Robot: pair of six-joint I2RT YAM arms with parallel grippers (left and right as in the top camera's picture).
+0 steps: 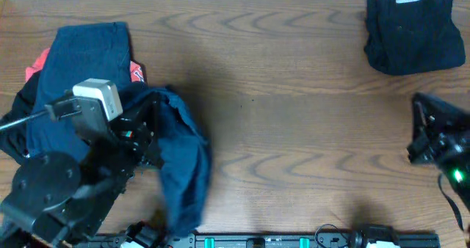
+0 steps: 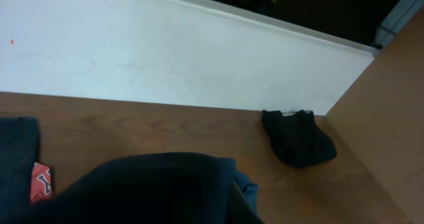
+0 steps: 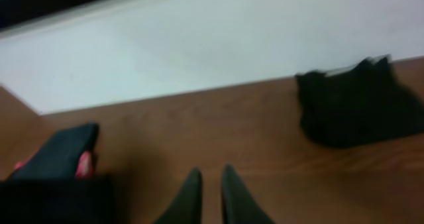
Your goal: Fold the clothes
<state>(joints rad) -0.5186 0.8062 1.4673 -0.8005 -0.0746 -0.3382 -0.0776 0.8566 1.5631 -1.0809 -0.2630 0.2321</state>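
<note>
My left gripper [image 1: 145, 122] is shut on a dark navy garment [image 1: 183, 167] and holds it up, so the cloth drapes down toward the front edge. In the left wrist view this garment [image 2: 152, 187] hides the jaws. Behind it lies a pile at the far left: navy shorts [image 1: 88, 57] on top of a red-orange piece [image 1: 35, 63], which also shows in the left wrist view [image 2: 41, 183]. A folded black garment [image 1: 413, 31] lies at the back right; it also shows in the left wrist view [image 2: 297, 139] and the right wrist view [image 3: 358, 108]. My right gripper [image 3: 210, 174] is slightly open and empty at the right edge [image 1: 420, 108].
The wooden table [image 1: 294, 130] is bordered at the back by a white wall [image 2: 165, 52]. A black rail with cables [image 1: 294, 241] runs along the front edge. The left arm's base [image 1: 44, 189] stands at the front left.
</note>
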